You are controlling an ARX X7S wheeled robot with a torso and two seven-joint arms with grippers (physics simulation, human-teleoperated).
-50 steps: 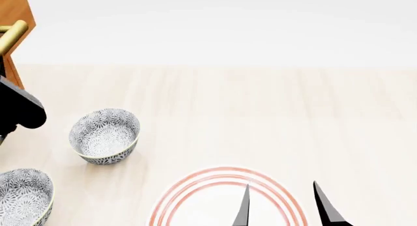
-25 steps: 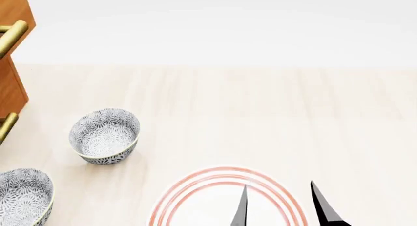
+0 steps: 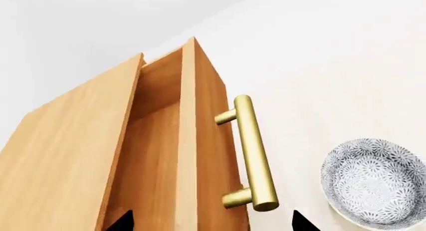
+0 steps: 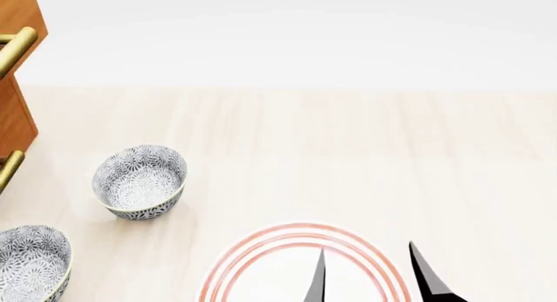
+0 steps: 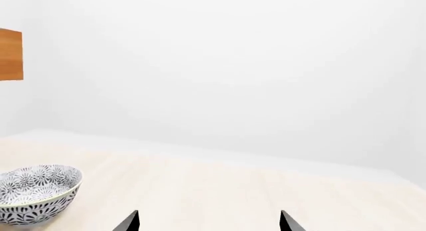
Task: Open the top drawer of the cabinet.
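The cabinet (image 3: 60,156) is orange-brown wood; only its edge (image 4: 17,119) shows at the head view's far left. Its top drawer (image 3: 207,141) stands pulled out a little, with a gap showing the inside behind the flat front. The brass bar handle (image 3: 254,156) sits on two posts and also shows in the head view (image 4: 15,46). The lower handle (image 4: 8,169) peeks in below it. My left gripper (image 3: 211,222) is open and empty, its tips apart on either side of the drawer front and handle end, touching neither. My right gripper (image 4: 370,279) is open and empty above the plate; it also shows in the right wrist view (image 5: 208,222).
Two patterned grey bowls stand on the pale wooden table (image 4: 348,152): one (image 4: 140,181) near the cabinet, one (image 4: 30,263) at the front left. A white plate with red rings (image 4: 261,269) lies at the front under my right gripper. A bowl (image 3: 376,181) sits beyond the handle.
My left arm, black at the head view's left edge a second ago, has left that view, uncovering the cabinet front and lower handle. My right gripper's tips drifted slightly left and down.
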